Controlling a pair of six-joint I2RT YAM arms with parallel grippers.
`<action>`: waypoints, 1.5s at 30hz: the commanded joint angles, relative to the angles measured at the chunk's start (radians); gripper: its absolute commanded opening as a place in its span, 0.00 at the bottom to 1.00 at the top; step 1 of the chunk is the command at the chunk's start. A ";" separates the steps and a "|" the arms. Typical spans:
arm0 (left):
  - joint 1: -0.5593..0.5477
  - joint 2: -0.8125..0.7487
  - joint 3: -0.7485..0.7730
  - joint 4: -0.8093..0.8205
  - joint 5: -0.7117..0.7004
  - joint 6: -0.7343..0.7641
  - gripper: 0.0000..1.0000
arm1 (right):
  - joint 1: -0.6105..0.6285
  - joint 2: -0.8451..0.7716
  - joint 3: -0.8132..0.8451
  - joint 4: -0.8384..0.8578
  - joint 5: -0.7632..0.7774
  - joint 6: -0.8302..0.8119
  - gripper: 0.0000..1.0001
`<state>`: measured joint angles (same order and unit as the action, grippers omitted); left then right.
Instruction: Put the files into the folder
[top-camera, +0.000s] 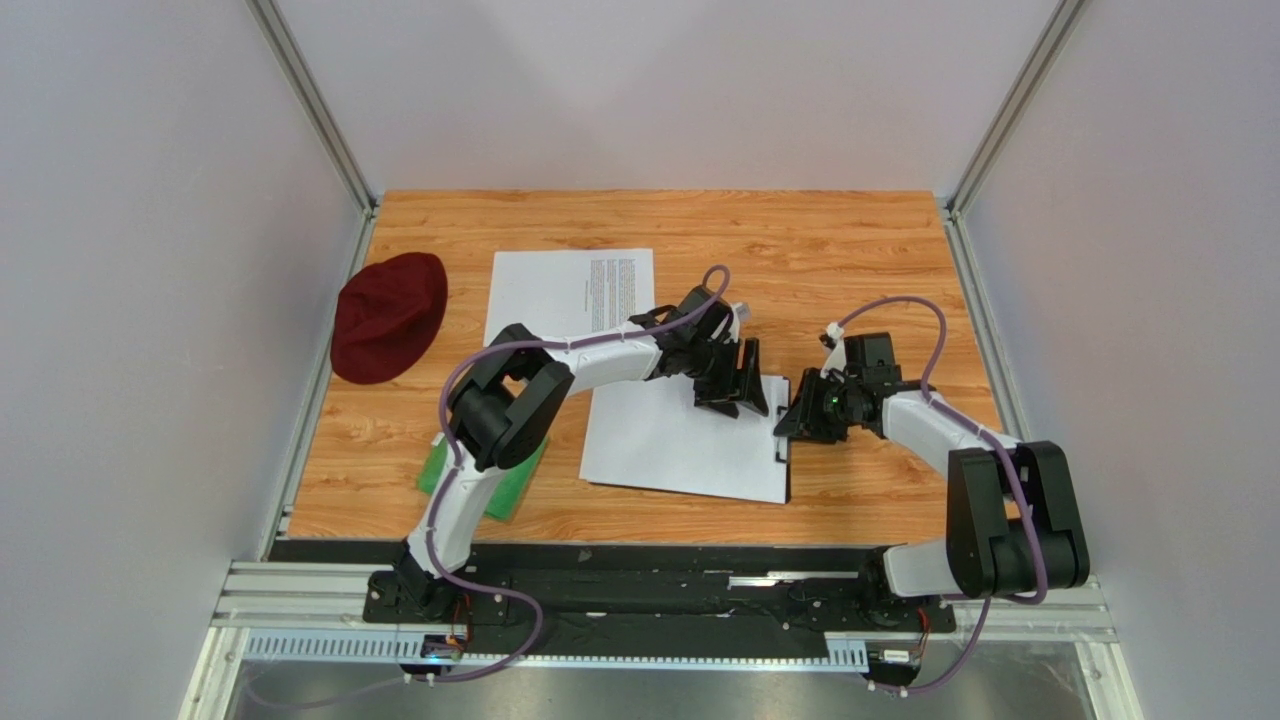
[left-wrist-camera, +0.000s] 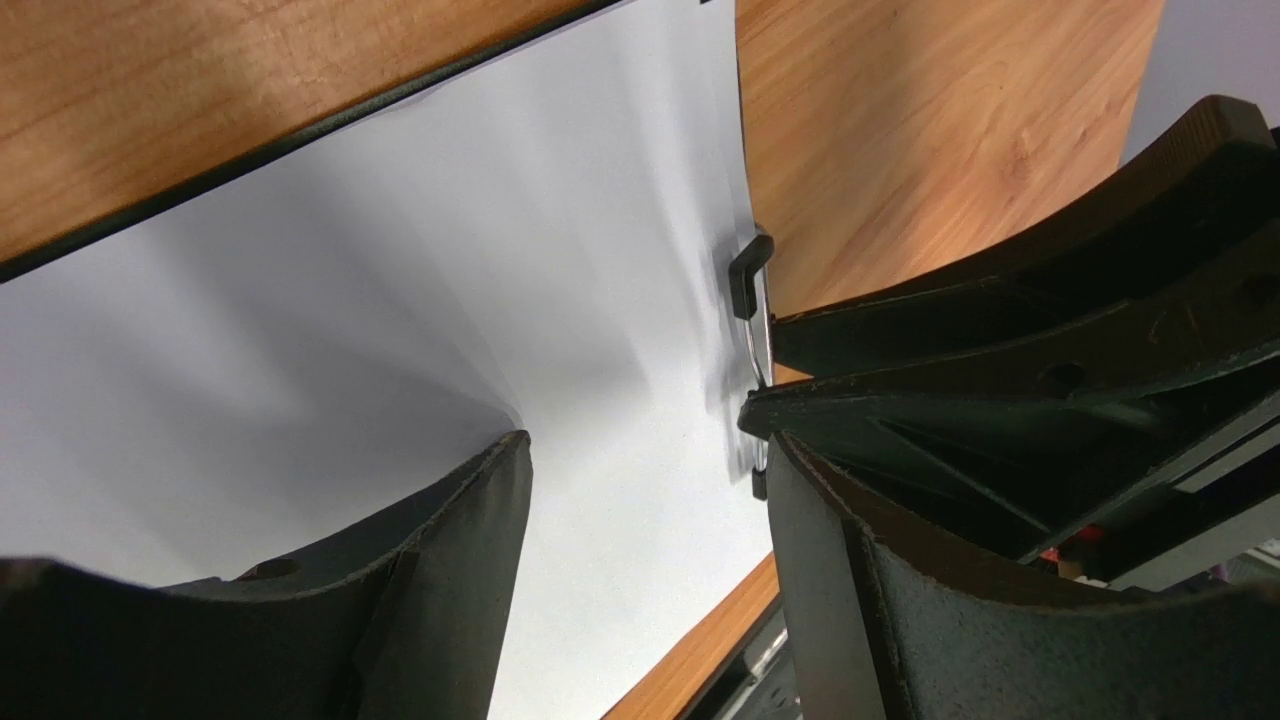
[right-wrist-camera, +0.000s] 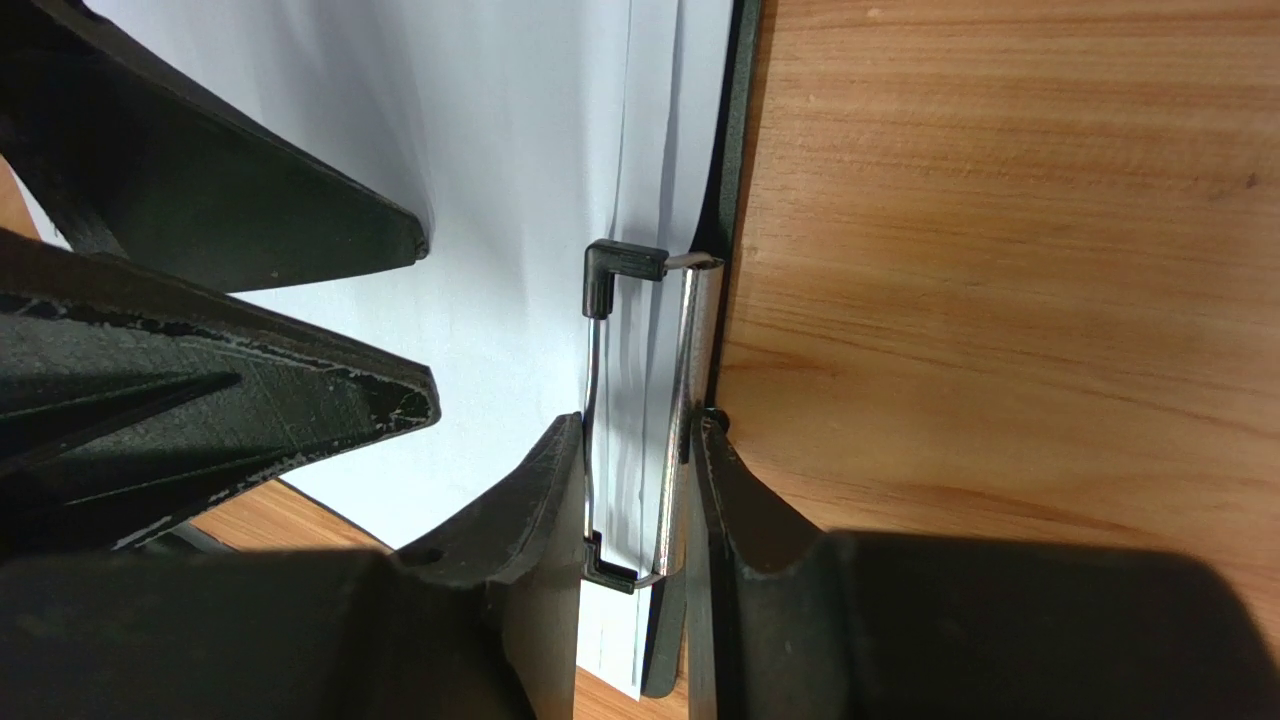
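Nearest, green cloth lies under L arm, out of play. Mid-table, black folder lies flat w/ a white sheet on it. R gripper pinches the wire clip at its right edge, prob. to lift it. L gripper, fingers spread, sits over the sheet, prob. steadying. Farther back, printed sheet waits beside dark red hat; open tabletop right of folder's edge.

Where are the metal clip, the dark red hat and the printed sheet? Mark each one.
metal clip (right-wrist-camera: 624, 261): right wrist view, on its black corner cap.
dark red hat (top-camera: 388, 315): top external view, on its crown.
printed sheet (top-camera: 549, 293): top external view, on the blank area left of its text.
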<state>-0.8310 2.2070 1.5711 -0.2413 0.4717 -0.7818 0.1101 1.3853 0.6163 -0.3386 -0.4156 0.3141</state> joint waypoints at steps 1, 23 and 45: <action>0.003 0.069 0.029 0.005 -0.030 -0.008 0.68 | 0.008 -0.032 0.017 0.016 -0.038 -0.013 0.00; -0.008 0.088 0.040 0.079 0.022 -0.059 0.68 | 0.088 0.037 0.117 -0.080 0.078 -0.046 0.00; -0.010 -0.073 -0.011 0.105 0.047 -0.045 0.82 | 0.154 0.181 0.183 -0.181 0.224 0.000 0.50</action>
<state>-0.8169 2.2044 1.5620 -0.1818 0.4946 -0.8307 0.2443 1.5192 0.8040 -0.5327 -0.1867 0.3256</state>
